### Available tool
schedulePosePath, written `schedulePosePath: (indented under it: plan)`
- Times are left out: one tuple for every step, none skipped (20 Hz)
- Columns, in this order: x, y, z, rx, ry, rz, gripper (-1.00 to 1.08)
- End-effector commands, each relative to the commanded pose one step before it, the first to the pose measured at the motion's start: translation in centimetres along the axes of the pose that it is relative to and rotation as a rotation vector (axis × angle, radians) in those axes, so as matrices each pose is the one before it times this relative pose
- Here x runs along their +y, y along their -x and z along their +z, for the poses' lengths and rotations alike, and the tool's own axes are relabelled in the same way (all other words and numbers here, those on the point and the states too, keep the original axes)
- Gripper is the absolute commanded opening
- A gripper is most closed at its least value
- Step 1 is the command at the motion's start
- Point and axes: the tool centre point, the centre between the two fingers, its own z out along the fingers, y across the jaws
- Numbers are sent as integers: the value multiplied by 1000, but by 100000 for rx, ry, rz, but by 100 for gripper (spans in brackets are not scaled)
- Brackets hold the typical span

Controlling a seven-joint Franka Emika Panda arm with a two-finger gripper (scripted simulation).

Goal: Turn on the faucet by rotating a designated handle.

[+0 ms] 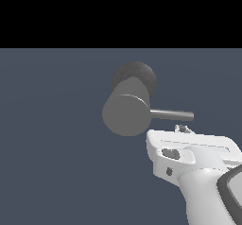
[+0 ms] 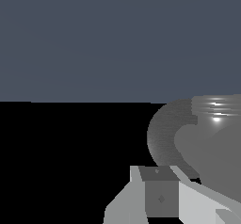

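In the exterior view, the faucet (image 1: 126, 114) stands out from a flat blue-grey surface (image 1: 52, 139) as a thick matte grey cylinder, its round flat face turned toward the camera and a darker round base (image 1: 139, 75) showing behind and above it. The handle (image 1: 172, 114), a thin straight rod, sticks out sideways from the cylinder toward the exterior view's right. The white arm (image 1: 208, 191) comes up from the lower right corner of that view, and the end effector (image 1: 182, 129) sits just below the rod's outer half, its small dark fingertips (image 1: 181, 128) peeking over the white hand body, very near the rod; I cannot tell whether they touch it, nor whether the fingers are apart or together. In the wrist view, the faucet (image 2: 207, 143) fills one side as large rounded grey shapes with a bright glint, close in front of the camera. A pale finger with a darker grey pad (image 2: 160, 195) shows in the foreground against the cylinder, and here too the spacing of the fingers is not visible.
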Motion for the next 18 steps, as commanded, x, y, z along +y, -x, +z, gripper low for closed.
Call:
schedulePosePath:
  plan:
    - [-23, -94, -46, 251, -109, 18, -100]
    - [0, 0, 0, 0, 0, 0, -100]
    - [0, 22, 15, -65, 23, -6, -100]
    - [-33, 348, -4, 0, 0, 0, -100]
    - [-33, 347, -3, 0, 0, 0, -100]
    - [-33, 345, -3, 0, 0, 0, -100]
    - [-32, 343, -3, 0, 0, 0, -100]
    - [-32, 342, -3, 0, 0, 0, -100]
    - [-32, 340, -3, 0, 0, 0, -100]
    - [-23, 308, 6, 66, 17, -9, -100]
    - [-32, 337, -2, 0, 0, 0, -100]
    - [-32, 335, -2, 0, 0, 0, -100]
    - [-32, 333, -2, 0, 0, 0, -100]
    - [-32, 332, -2, 0, 0, 0, -100]
    - [-31, 330, -1, 0, 0, 0, -100]
    - [-31, 329, -1, 0, 0, 0, -100]
    - [-31, 327, -1, 0, 0, 0, -100]
    - [-31, 325, 0, 0, 0, 0, -100]
